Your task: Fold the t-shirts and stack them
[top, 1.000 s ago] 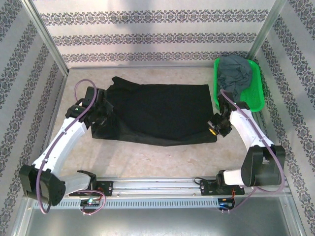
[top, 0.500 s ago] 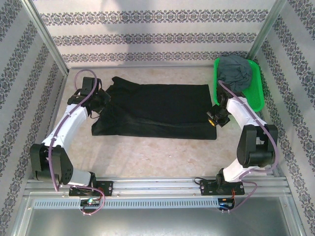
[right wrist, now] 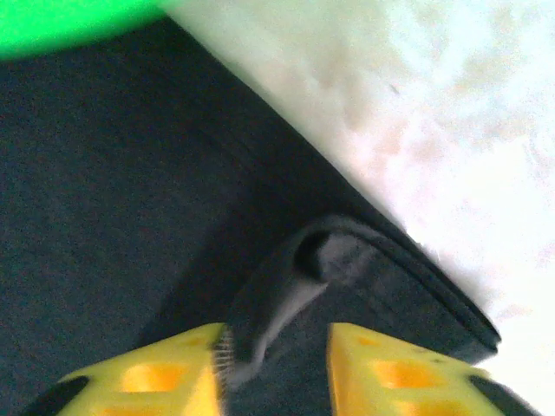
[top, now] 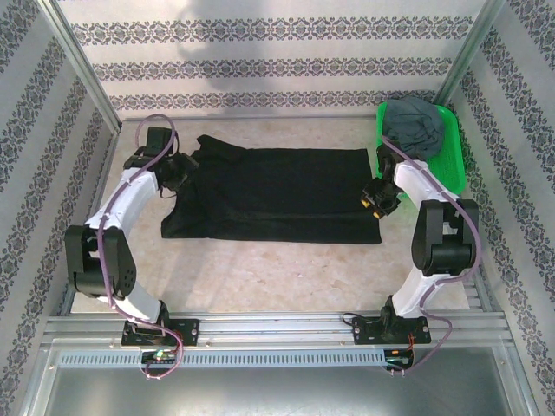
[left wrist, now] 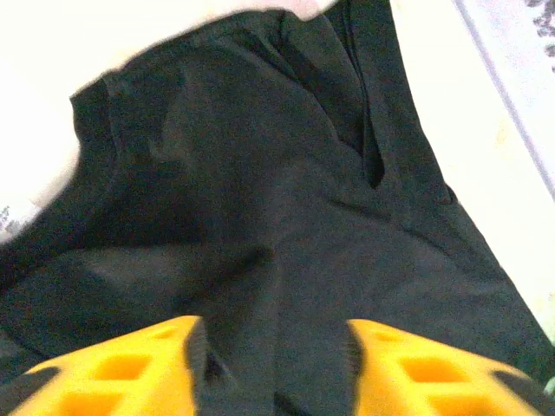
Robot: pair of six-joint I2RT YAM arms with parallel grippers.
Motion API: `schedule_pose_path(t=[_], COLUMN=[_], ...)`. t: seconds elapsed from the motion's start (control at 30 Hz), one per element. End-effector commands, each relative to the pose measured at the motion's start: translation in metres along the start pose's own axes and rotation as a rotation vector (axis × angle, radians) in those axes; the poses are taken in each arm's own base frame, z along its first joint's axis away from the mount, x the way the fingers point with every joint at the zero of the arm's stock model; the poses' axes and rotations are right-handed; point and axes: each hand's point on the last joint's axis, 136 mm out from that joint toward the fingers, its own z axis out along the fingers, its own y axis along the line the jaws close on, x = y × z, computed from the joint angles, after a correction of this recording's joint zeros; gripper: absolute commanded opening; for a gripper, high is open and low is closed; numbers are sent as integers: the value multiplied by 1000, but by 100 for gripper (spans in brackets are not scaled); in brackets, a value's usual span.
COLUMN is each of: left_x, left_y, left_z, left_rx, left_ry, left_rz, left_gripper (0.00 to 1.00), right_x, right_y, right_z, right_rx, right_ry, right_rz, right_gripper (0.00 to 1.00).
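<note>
One fold at most is being shown as done: the black t-shirt [top: 277, 195] is being borne flat on the middle of the table [top: 286, 269], long axis parallel to the near edge, sleeved end seemingly toward the left edge. The grey t-shirt [top: 414, 126] is being held crumpled in the green basket [top: 453, 165] at the far right corner, nothing stacked. The left gripper [left wrist: 276, 329] and the right gripper [right wrist: 277, 334] are being held parted over the black cloth's ends, nothing grasped.

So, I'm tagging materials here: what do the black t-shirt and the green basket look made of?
Black t-shirt: soft matte cloth, likely cotton knit; it creases and folds limply. Green basket: probably moulded plastic, slightly glossy; rigid rim, uniform bright colour.
</note>
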Motion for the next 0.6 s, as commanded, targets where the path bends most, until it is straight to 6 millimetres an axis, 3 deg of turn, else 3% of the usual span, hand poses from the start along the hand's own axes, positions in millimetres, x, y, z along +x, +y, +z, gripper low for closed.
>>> schedule_pose_path(t=[0.0,0.03,0.13,0.37,0.57], left_x=[-20,-21,-11,53,70], left_y=[15,24,56,140,160], left_z=[-9,-12,-19,-10,13], left_rx=[-21,-42,-98,-187,-193], left_ry=[-12,-13,18,170,257], left_rz=[-10,-15,-39,-148,-166], left_gripper=[64,66,64,56,57], right_x=[-13,-11,3,54,68], right_y=[11,7,-9,-50,-71], right_z=[-19,-24,-29,-12,9], right_rx=[-46,-44,-57,-80,-32], right_ry=[-49,-57,-48,31,89], right_rz=[-65,-76,-97,-132,-138], right_gripper=[51,57,60,56,57])
